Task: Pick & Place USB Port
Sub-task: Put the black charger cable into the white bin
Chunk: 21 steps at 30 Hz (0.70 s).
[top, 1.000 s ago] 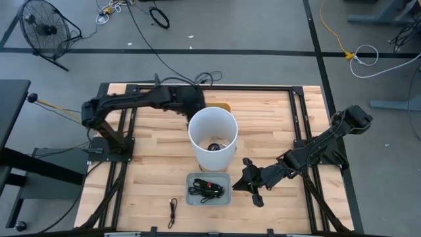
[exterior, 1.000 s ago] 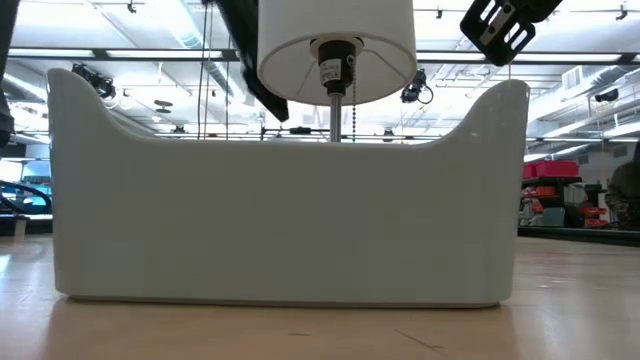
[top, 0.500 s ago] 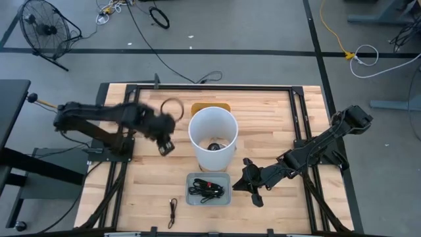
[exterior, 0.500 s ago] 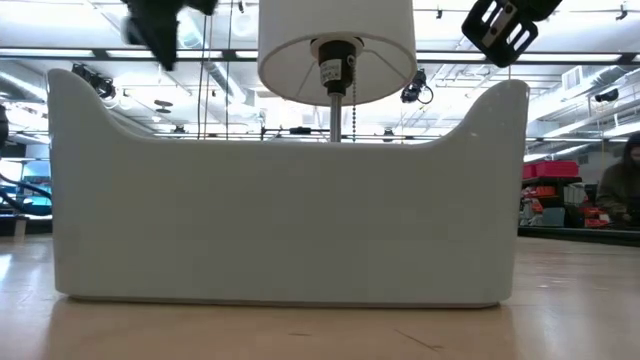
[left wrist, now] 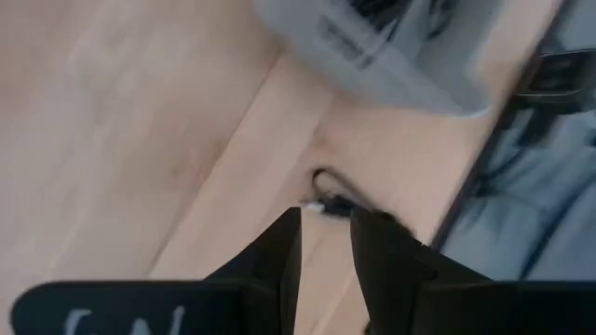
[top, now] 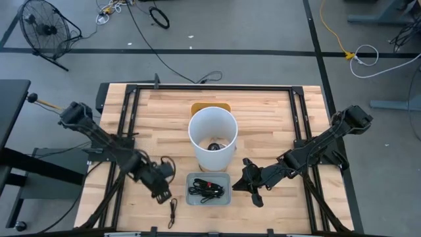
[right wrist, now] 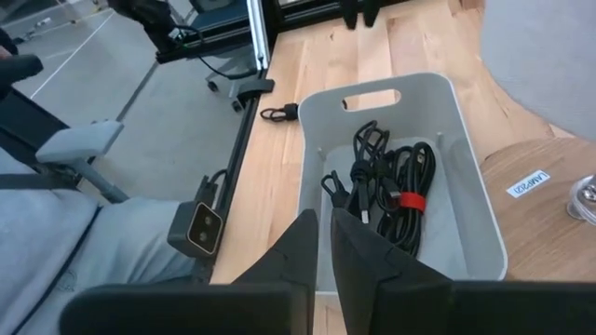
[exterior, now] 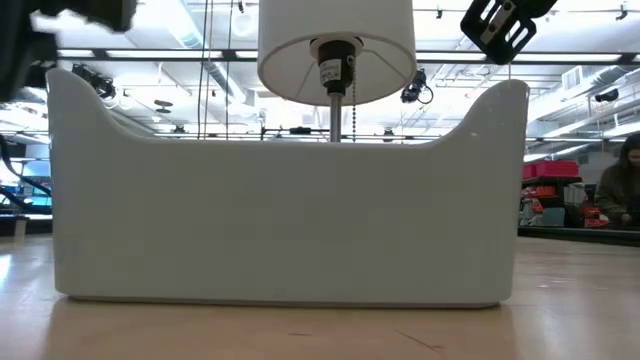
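A small black USB cable (top: 173, 210) lies loose on the wood near the table's near edge; in the left wrist view it is a dark loop with a pale end (left wrist: 324, 197). My left gripper (top: 162, 189) hovers just left of the grey bin (top: 225, 178), a little to the far side of that cable, with its fingers (left wrist: 326, 244) a narrow gap apart and touching nothing. My right gripper (top: 252, 185) waits shut at the bin's right side (right wrist: 324, 233). Several coiled black cables (right wrist: 396, 186) lie in the bin.
A table lamp with a white shade (top: 212, 137) stands on the table's middle, just beyond the bin, with a yellow object (top: 210, 105) behind it. In the low view the bin's wall (exterior: 290, 220) fills the picture. Bare wood lies left of the bin.
My left arm has swung fast from behind the lamp at the far side, out toward the table's left, then down toward the near edge. Its gripper now hangs beside the bin's left side, close to the loose cable. The right arm has kept still.
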Available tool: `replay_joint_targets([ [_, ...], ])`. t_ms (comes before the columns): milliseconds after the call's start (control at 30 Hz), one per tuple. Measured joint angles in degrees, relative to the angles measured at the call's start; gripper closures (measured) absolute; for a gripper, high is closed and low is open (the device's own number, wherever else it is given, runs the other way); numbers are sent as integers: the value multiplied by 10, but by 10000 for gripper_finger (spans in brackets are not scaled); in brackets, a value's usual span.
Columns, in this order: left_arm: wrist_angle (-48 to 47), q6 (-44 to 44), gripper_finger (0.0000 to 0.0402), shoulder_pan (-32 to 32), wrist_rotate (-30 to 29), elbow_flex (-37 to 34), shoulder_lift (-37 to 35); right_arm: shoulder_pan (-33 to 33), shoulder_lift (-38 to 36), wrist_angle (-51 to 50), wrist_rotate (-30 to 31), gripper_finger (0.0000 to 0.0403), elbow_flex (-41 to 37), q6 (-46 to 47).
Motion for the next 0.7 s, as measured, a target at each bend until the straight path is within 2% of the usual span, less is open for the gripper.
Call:
replay_joint_targets([
  [267,29,-68,303,-56,3,-18,61,0,0,0,0,365,0,-12],
  [367,38,-93,303,-62,2,-18,84,0,0,0,0,365,0,-18],
  [700,166,-106,302,-62,25,-18,156,0,0,0,0,365,0,-18],
])
